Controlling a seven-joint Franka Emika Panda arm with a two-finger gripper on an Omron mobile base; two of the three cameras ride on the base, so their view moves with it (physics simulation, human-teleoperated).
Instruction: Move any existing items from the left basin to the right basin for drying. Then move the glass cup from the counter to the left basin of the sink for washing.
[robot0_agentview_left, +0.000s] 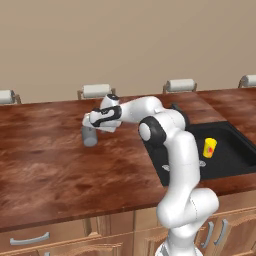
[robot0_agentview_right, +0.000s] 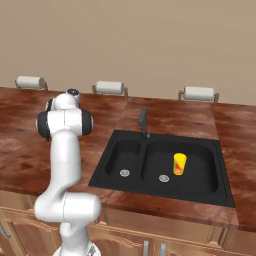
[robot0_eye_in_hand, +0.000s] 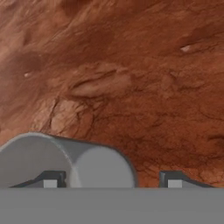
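Nearest me, the cup sits upright on the table, left of the sink, long axis vertical. My jaws hang wide above it, straddling its rim for a grasp. The yellow cup already stands in the right basin.

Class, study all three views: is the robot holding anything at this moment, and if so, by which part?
No, it is holding nothing. The glass cup lies between the gripper fingertips, which stand apart, but no contact shows.
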